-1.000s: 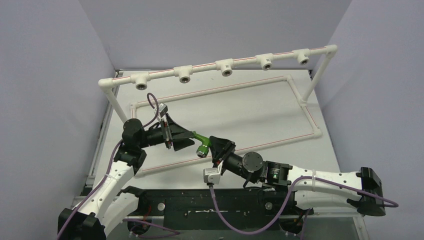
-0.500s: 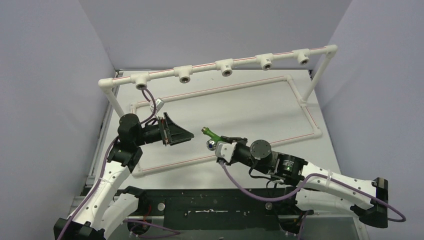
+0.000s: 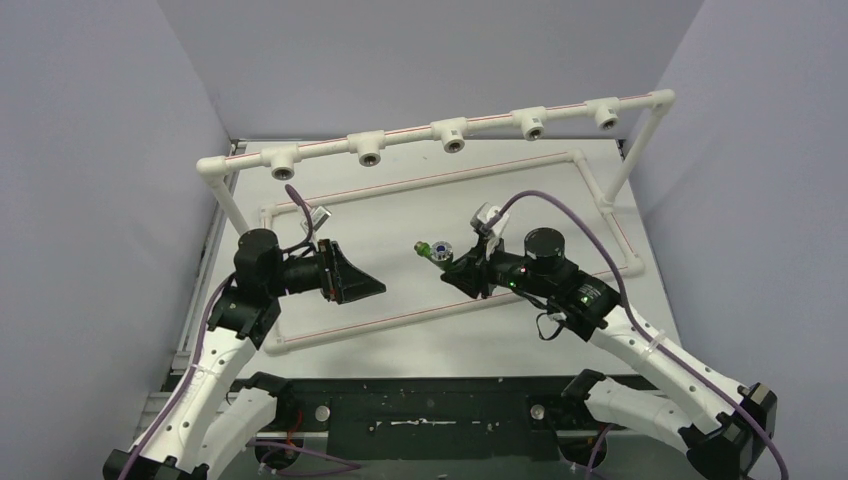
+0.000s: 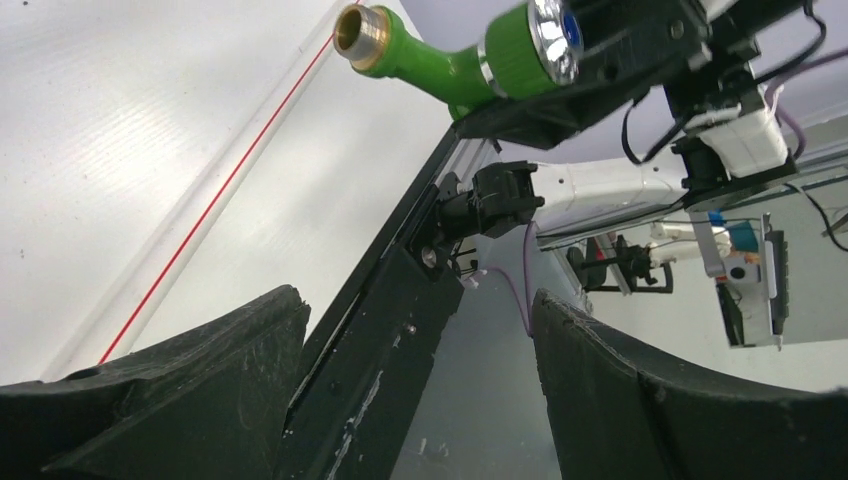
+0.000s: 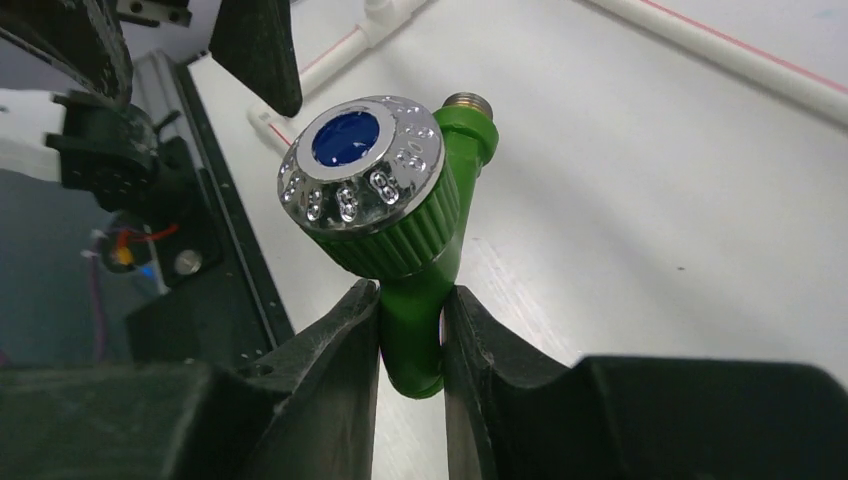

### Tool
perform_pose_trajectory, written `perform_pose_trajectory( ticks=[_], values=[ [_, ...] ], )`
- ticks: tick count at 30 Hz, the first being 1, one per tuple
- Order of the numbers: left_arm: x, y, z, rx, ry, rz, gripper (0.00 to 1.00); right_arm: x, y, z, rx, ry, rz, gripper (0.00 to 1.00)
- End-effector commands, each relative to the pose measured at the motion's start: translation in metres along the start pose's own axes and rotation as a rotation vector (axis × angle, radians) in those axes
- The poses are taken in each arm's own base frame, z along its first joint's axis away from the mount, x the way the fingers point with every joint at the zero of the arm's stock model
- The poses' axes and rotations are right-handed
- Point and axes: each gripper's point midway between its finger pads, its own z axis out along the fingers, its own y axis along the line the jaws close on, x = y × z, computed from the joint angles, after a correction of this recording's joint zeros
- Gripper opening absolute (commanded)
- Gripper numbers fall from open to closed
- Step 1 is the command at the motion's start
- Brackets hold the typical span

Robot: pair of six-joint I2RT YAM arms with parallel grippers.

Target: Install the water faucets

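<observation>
The green water faucet (image 3: 430,249) has a chrome-rimmed blue-capped knob and a metal threaded end. My right gripper (image 3: 449,261) is shut on its spout and holds it above the middle of the table. In the right wrist view the fingers (image 5: 340,330) pinch the green spout (image 5: 412,330), knob toward the camera, threaded end pointing away. My left gripper (image 3: 376,289) is open and empty, left of the faucet and apart from it. In the left wrist view the faucet (image 4: 450,72) hangs beyond the open left gripper (image 4: 415,300).
A white pipe rail (image 3: 410,138) with several tee fittings runs across the back on two uprights. A white pipe base frame (image 3: 440,178) with red lines lies on the table. Grey walls stand left and right. A black rail (image 3: 420,405) lines the near edge.
The faucet passed from my left gripper to my right one. The right arm swung round and carried it farther from the near edge. The left gripper opened and stayed about where it was.
</observation>
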Motion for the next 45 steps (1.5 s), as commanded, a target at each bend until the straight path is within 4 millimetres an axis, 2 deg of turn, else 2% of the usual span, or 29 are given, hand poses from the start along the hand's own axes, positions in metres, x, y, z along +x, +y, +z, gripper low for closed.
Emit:
perform_pose_trajectory(
  ticks=[1,11,19,22,29,35,45],
  values=[
    [-0.001,-0.019,-0.005,0.087,0.008,0.152,0.8,-0.047,0.032,-0.005,-0.225,-0.111,0.277,0.0],
    [-0.004,-0.044,-0.001,0.273,-0.04,0.168,0.8,-0.078,0.064,-0.009,-0.485,-0.233,0.441,0.0],
    [-0.014,-0.079,-0.01,0.409,-0.098,0.166,0.79,-0.09,0.08,-0.009,-0.62,-0.217,0.476,0.0],
    [-0.017,-0.087,-0.012,0.428,-0.103,0.168,0.79,-0.092,0.088,-0.006,-0.654,-0.195,0.476,0.0],
    [-0.017,-0.096,-0.014,0.451,-0.09,0.185,0.75,-0.096,0.103,-0.001,-0.728,-0.166,0.499,0.0],
    [-0.013,-0.102,-0.017,0.472,-0.077,0.201,0.72,-0.102,0.103,0.001,-0.735,-0.179,0.509,0.0],
    [-0.014,-0.101,-0.016,0.469,-0.081,0.197,0.62,-0.094,0.108,0.003,-0.748,-0.153,0.525,0.0]
  ],
)
